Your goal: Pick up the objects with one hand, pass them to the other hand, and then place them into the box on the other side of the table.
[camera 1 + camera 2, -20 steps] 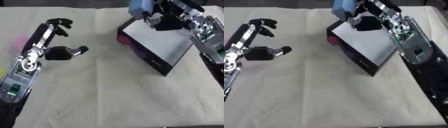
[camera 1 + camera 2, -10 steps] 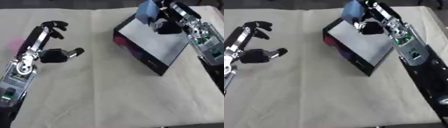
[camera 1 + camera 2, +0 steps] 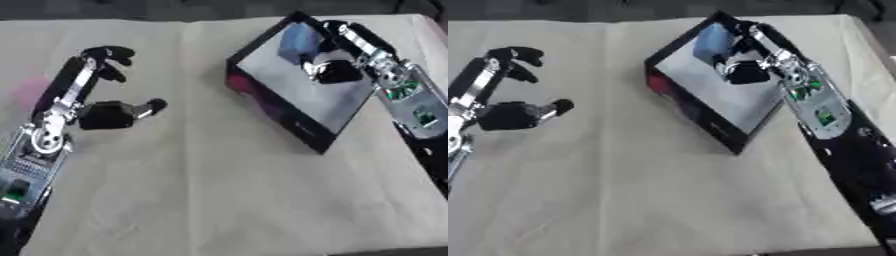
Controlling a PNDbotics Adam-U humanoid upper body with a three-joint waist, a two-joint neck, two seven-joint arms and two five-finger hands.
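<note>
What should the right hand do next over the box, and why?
Probably open its fingers and let go. The right hand is already over the box interior, curled round the blue object, which is near the box's far corner. The left hand is idle and holds nothing, so the pass looks done. I can't tell if the object touches the box floor, so lowering slightly first may be safer.

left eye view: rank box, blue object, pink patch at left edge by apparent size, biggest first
1. box, by far the largest.
2. blue object, near the box's far corner, by the right hand.
3. pink patch, beside the left hand. It is blurred and looks close to the blue object's size, so 2 and 3 are unsure.
</note>
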